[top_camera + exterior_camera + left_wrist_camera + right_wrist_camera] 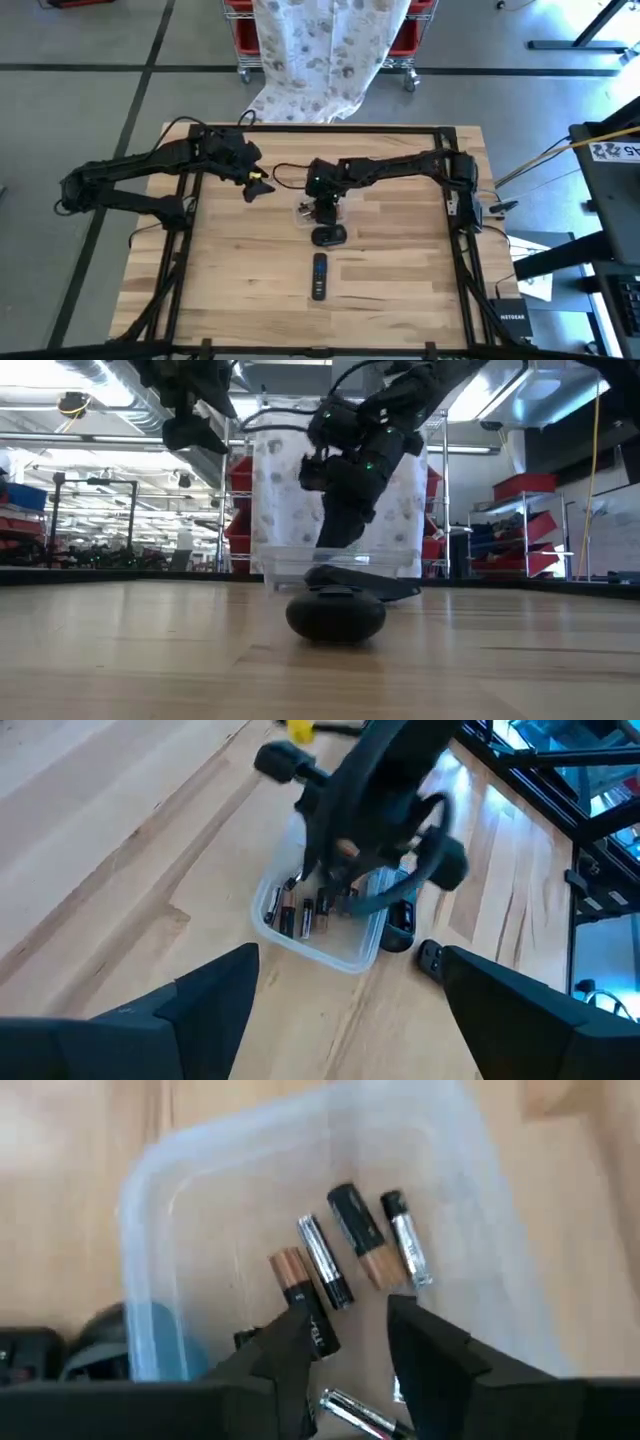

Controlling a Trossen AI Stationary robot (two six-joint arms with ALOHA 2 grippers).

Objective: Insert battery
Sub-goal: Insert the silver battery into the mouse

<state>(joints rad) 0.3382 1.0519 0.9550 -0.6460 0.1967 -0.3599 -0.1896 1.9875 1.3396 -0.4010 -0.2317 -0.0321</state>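
Observation:
A clear plastic tub (150, 1180) on the table holds several loose batteries (360, 1235), lying flat on its bottom. My right gripper (345, 1315) points down into the tub, open, with its fingers either side of a gap just beside a copper-and-black battery (300, 1295). In the high view the right gripper (322, 208) is at the table's middle, above the tub (303, 212). A black remote (319, 276) lies nearer the front edge. My left gripper (255, 188) hangs open above the table, left of the tub. My right gripper comes from above, pointing down into the tub. One finger (285, 1345) covers the near end of the copper-and-black battery (312, 1328). Whether it touches that battery I cannot tell.
A dark rounded object (329, 236) lies on the table between the tub and the remote, and it fills the foreground of the low view (335, 615). Bare wood lies left and right of these. A patterned cloth (320, 50) hangs beyond the far edge.

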